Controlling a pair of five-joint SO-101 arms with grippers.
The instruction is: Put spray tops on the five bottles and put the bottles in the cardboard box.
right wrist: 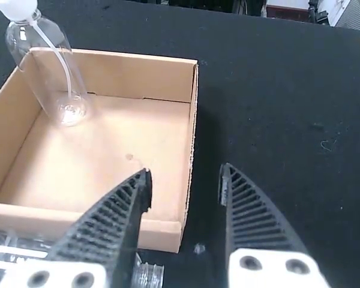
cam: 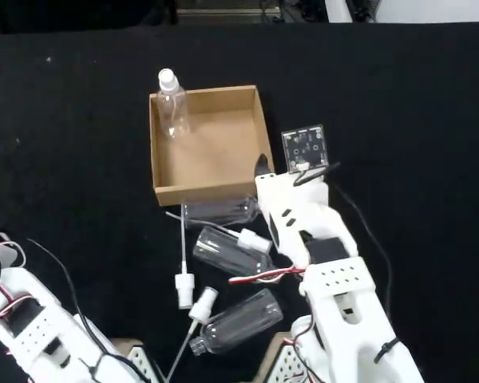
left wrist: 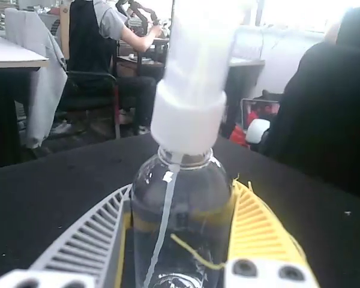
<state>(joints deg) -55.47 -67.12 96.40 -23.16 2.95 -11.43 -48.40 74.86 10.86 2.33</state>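
Observation:
A cardboard box (cam: 207, 192) (right wrist: 192, 120) sits mid-table with a capped clear bottle (cam: 172, 108) (right wrist: 54, 78) standing in its far left corner. My right gripper (cam: 263, 169) (right wrist: 185, 174) hangs open and empty over the box's near right corner. In front of the box lie three clear bottles (cam: 219, 212) (cam: 227, 254) (cam: 238, 321); the middle one has a white spray top (cam: 253, 238) at its end. Two loose spray tops (cam: 184, 289) (cam: 201, 302) lie to their left. My left gripper (left wrist: 183, 192) is shut on an upright bottle (left wrist: 180, 210) with a spray top (left wrist: 189, 102) on it.
The table is covered in black cloth (cam: 399, 112). The right arm's white body (cam: 335, 279) stretches along the lying bottles' right side, with a red wire (cam: 259, 278) over them. The left arm (cam: 32, 327) sits at the near left corner. People and desks show in the room behind.

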